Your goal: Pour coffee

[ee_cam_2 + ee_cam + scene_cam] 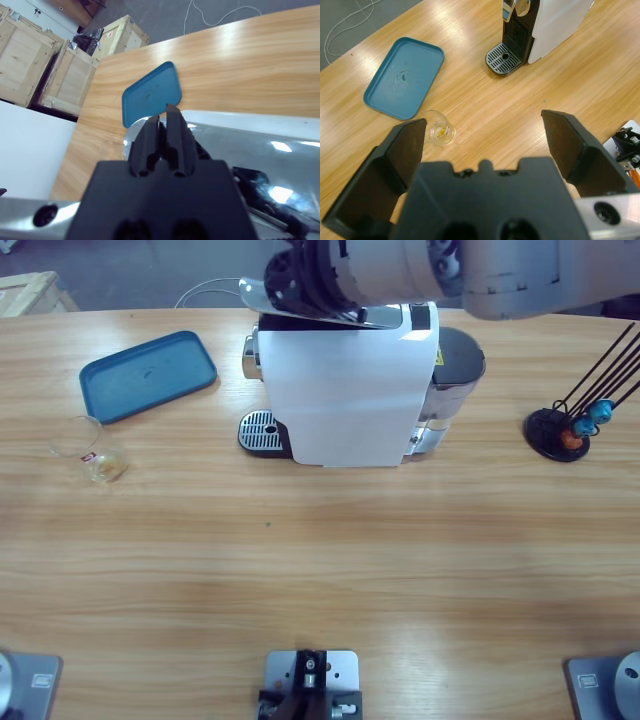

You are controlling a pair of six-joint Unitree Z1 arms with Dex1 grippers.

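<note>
No coffee yet in clear glass tumbler (438,128), just beyond spread, empty jaws of left gripper (487,145), ungrasped, pour judged not yet begun; right gripper (165,127) clenched over chrome lever (260,145) atop coffee machine (345,390).

The table (320,560) is pale wood with a smooth, slightly glossy grain. The tray (148,375) looks like matt blue plastic. The tumbler (90,448) is clear glass. The coffee machine (345,390) has a smooth white plastic shell, a polished chrome lever (260,150) and a perforated metal drip grate (503,56). The capsule stand (560,432) is thin black wire.
</note>
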